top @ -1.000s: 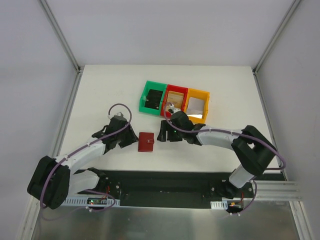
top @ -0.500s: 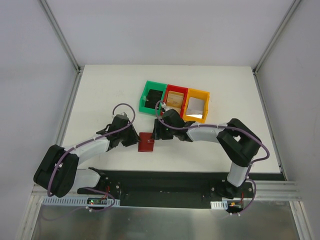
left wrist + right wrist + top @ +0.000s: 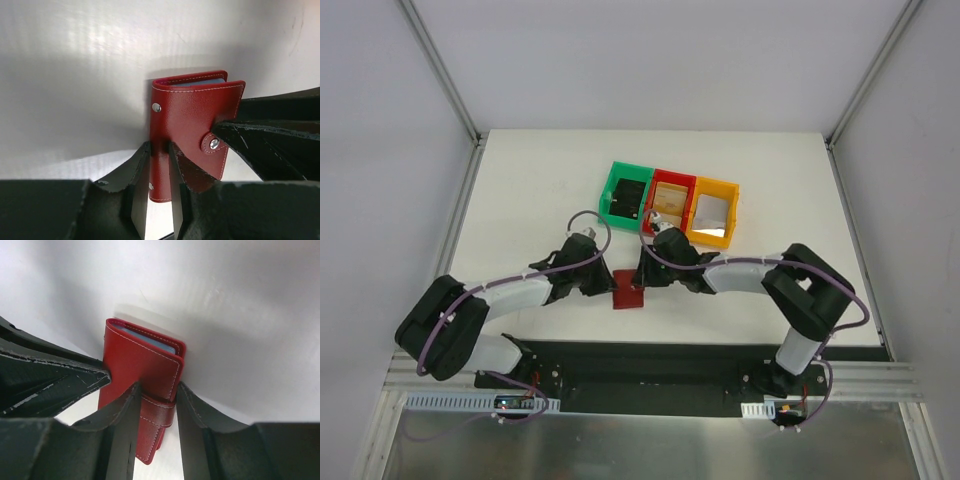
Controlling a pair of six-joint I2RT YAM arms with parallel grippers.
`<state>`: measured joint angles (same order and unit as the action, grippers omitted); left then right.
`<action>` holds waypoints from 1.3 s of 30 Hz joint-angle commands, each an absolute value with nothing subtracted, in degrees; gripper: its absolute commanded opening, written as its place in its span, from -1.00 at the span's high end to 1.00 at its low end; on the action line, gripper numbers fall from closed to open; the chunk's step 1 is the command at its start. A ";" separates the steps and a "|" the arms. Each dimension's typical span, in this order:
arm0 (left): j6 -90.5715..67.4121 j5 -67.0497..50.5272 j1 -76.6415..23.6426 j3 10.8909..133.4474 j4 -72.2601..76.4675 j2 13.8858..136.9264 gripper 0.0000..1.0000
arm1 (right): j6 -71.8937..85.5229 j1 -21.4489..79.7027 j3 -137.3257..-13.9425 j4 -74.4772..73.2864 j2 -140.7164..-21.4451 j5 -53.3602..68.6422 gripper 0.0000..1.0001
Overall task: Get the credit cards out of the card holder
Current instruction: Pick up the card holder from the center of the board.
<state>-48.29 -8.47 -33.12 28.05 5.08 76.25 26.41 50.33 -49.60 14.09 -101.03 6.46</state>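
**Top external view showed both arms meeting at a small dark red folding card holder (image 3: 628,297)**

The card holder was near the front middle of the white table (image 3: 520,180), well in front of a row of green, red and orange plastic bins (image 3: 670,200). Whether it lay on the table or was lifted clear could not be told. Both arms reached low and inward with their elbows out and their wrists turned toward each other.

In the left wrist view, the black two-finger left gripper (image 3: 159,152) stood nearly closed. Its pads appeared pressed against both sides of the holder's folded spine edge.

In the right wrist view, the black right gripper (image 3: 159,392) stood part open. Its fingers closely flanked the short red strap tab (image 3: 159,412), but whether they already pinched it could not be told.

Grey-blue cards (image 3: 200,82) showed at the holder's open top edge, with none taken out.

To do this step well, the left grip probably needed to stay firm on the spine. The right could then peel the strap off its silver snap stud (image 3: 214,143) without dragging the holder. It would help to keep the pads away from the open edge.
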 commanded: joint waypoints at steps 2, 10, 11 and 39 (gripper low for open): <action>-50.54 -10.46 -38.14 30.67 8.78 79.54 0.62 | 27.42 50.98 -41.85 13.80 -92.91 4.84 0.30; -50.71 -11.43 -42.62 34.28 10.28 84.02 0.58 | 28.21 50.89 -31.21 13.36 -83.06 2.03 0.31; -51.06 -10.73 -43.15 34.02 10.46 83.76 0.52 | 28.13 50.98 -30.85 13.01 -82.45 1.59 0.31; -49.48 -9.84 -43.33 32.87 10.11 85.34 0.60 | 26.72 47.55 -30.32 16.79 -83.58 7.74 0.43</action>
<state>-50.54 -10.24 -43.16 32.23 11.42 84.38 27.40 47.70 -30.52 14.87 -83.13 6.61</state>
